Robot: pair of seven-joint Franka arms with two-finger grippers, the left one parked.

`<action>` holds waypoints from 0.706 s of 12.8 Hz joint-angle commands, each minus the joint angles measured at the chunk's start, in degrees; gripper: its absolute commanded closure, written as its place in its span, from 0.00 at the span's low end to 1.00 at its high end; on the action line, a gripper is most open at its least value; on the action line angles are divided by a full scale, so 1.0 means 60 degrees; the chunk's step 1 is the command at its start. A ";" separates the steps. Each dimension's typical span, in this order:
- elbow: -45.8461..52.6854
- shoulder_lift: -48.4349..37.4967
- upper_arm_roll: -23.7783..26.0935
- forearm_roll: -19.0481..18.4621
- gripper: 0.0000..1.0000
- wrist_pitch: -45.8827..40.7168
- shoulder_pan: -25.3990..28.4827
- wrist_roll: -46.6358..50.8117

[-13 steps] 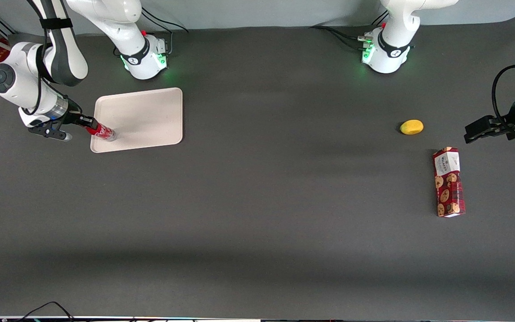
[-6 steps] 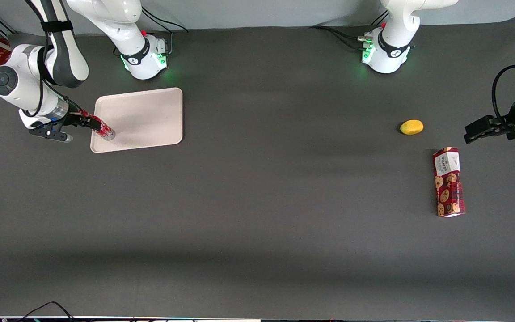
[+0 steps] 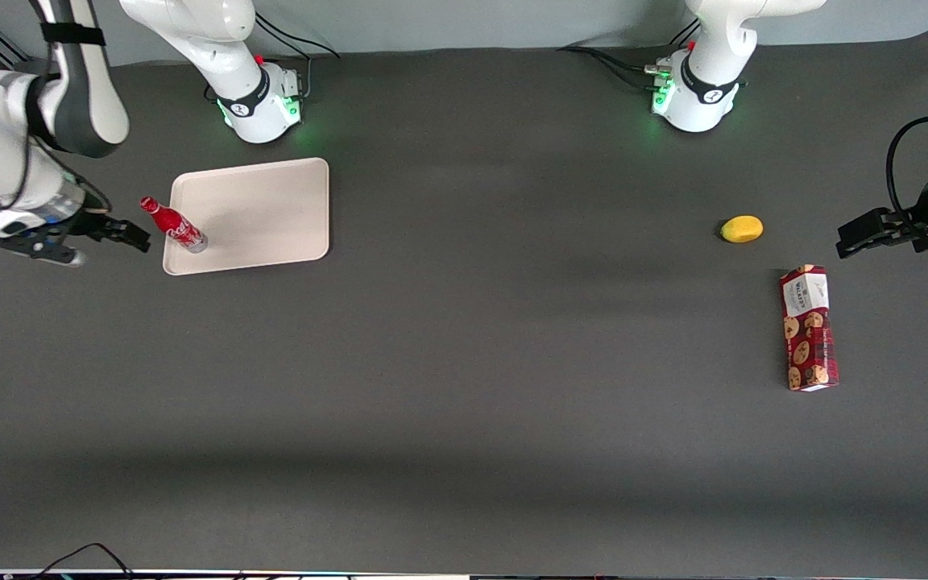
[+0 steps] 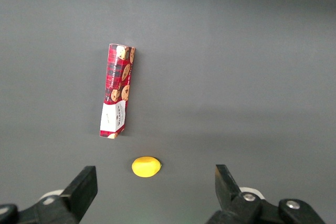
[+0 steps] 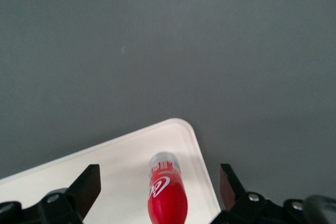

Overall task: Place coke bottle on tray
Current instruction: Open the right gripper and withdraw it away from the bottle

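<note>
The tool (image 3: pixel 135 235) has let go of the coke bottle (image 3: pixel 175 227) and backed off toward the working arm's end of the bench, fingers spread wide and empty. The bottle stands alone, seemingly upright, near a corner of the tray (image 3: pixel 271 209), close to the rim. The placement looks done; only retreat remains.

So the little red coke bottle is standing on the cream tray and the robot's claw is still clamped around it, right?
Not quite. The coke bottle does stand on the tray, near its corner, but the gripper is not clamped on it: it is open and clear of the bottle, beside the tray. The front view shows the gap; the right wrist view shows both fingers spread wide.
</note>
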 commanded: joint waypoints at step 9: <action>0.7882 0.1799 0.0046 0.1171 0.00 -0.5900 0.1227 -0.0637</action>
